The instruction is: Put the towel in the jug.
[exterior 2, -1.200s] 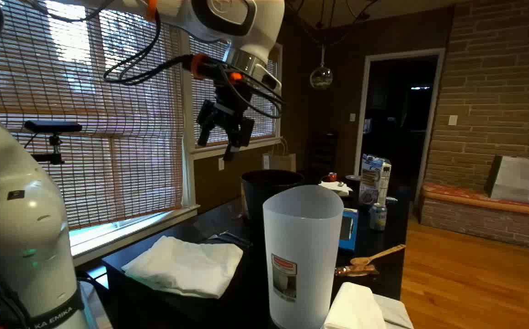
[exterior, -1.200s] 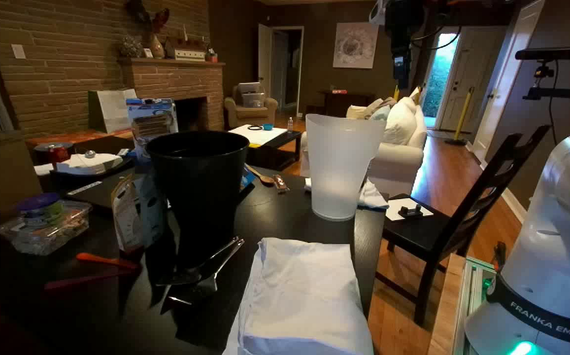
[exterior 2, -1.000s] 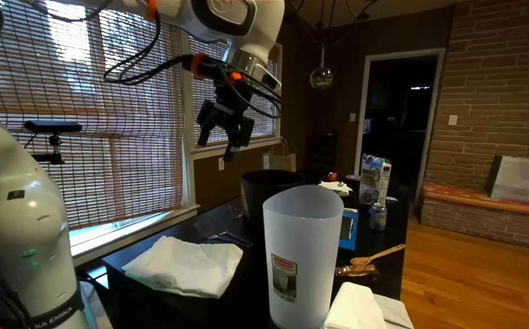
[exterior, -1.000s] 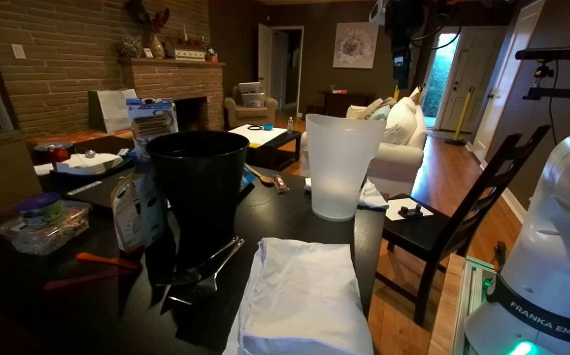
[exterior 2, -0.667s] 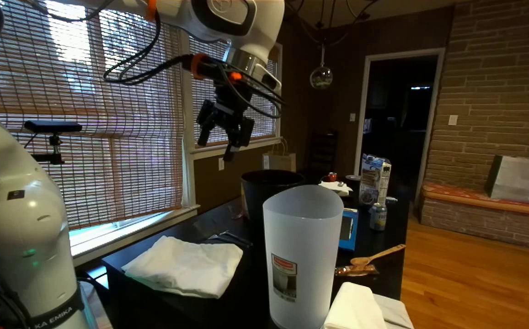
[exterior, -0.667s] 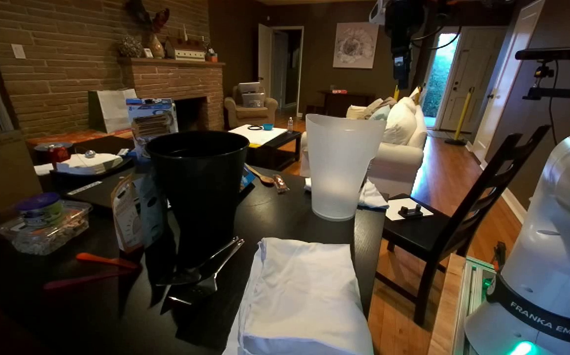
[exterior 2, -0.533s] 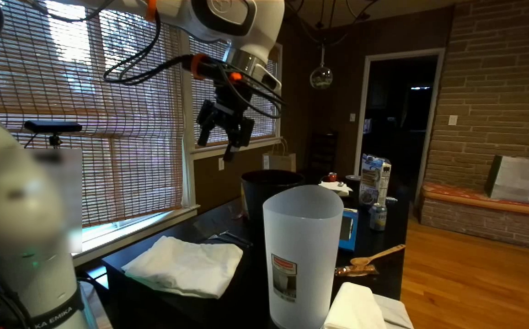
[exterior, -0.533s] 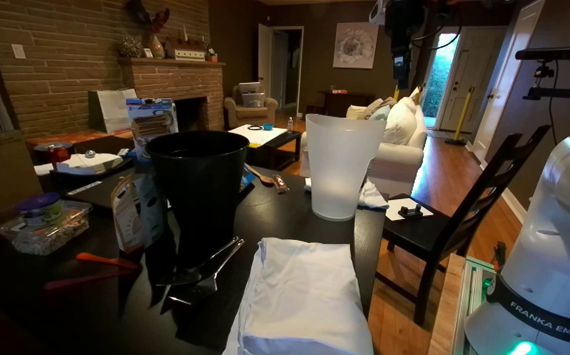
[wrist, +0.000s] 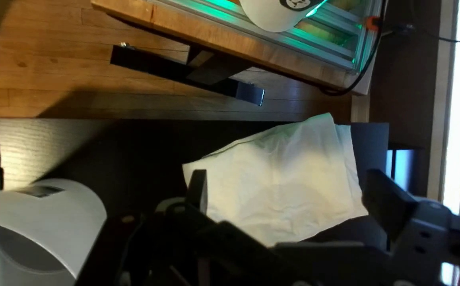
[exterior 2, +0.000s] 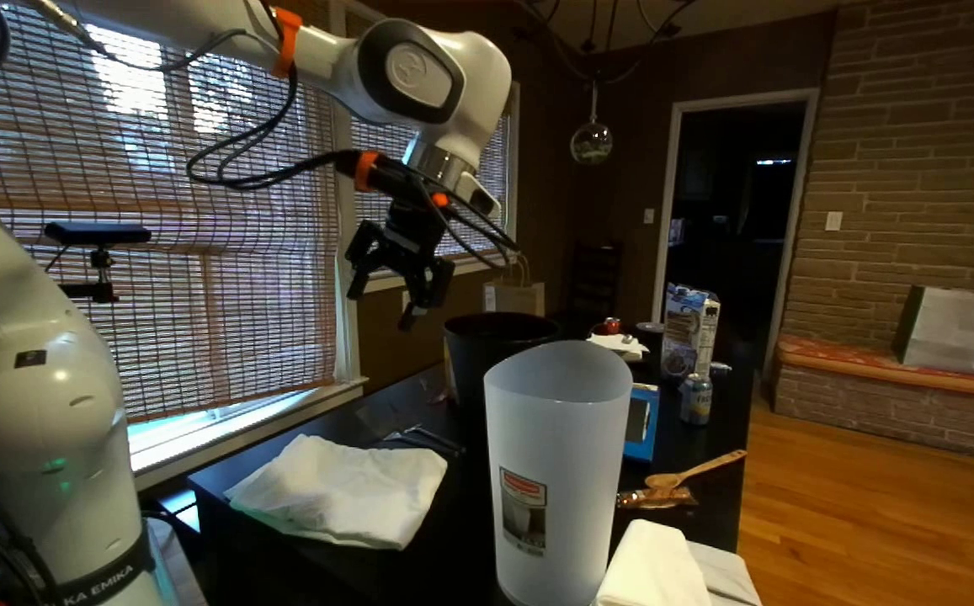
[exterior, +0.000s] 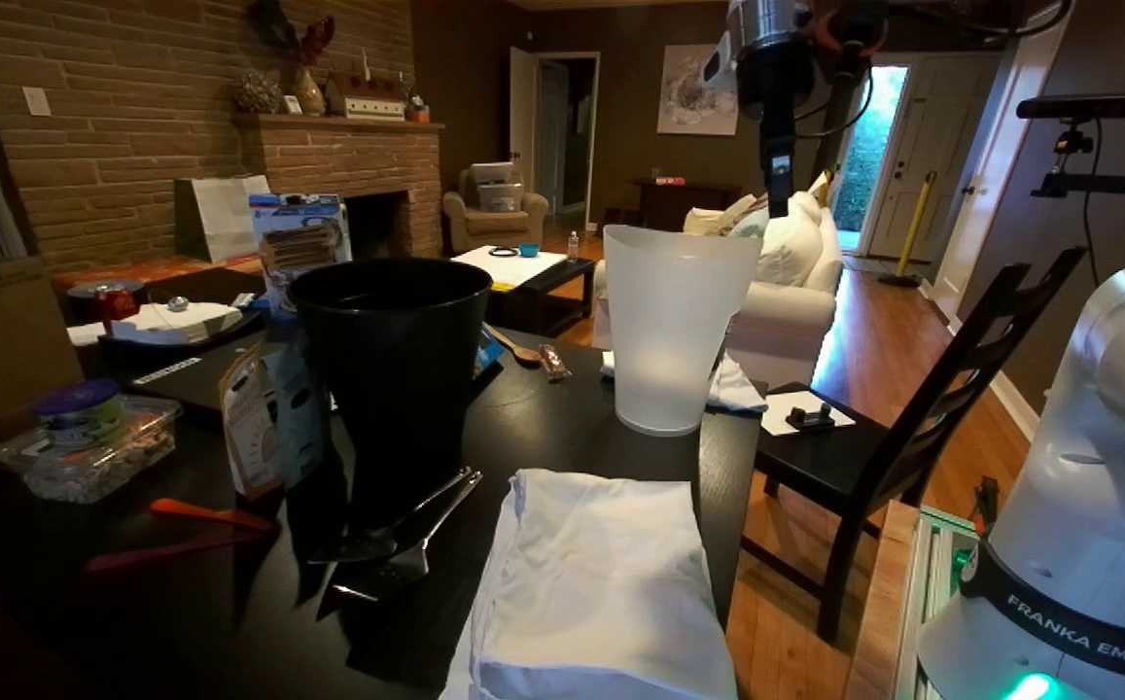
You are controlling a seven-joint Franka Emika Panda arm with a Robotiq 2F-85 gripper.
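A folded white towel (exterior: 601,583) lies flat near a corner of the dark table, also in an exterior view (exterior 2: 339,492) and the wrist view (wrist: 277,159). The jug, a tall translucent white container (exterior 2: 558,480), stands upright on the table; it also shows in an exterior view (exterior: 674,331) and at lower left in the wrist view (wrist: 66,210). Its inside bottom is hidden in the exterior views. My gripper (exterior 2: 383,305) is open and empty, in the air above the table. In the wrist view the gripper's fingers (wrist: 287,188) stand apart with the towel showing between and below them.
A second white cloth (exterior 2: 655,568) lies beside the jug. A tall black bin (exterior: 392,389) and metal utensils (exterior: 426,544) are near the towel. A chair (exterior: 834,457) stands at the table edge. A wooden spoon (exterior 2: 689,473), a can (exterior 2: 696,400) and boxes are farther along.
My gripper and arm have moved down, and a little to the left in both exterior views. The gripper has stayed open. The towel and jug have not moved.
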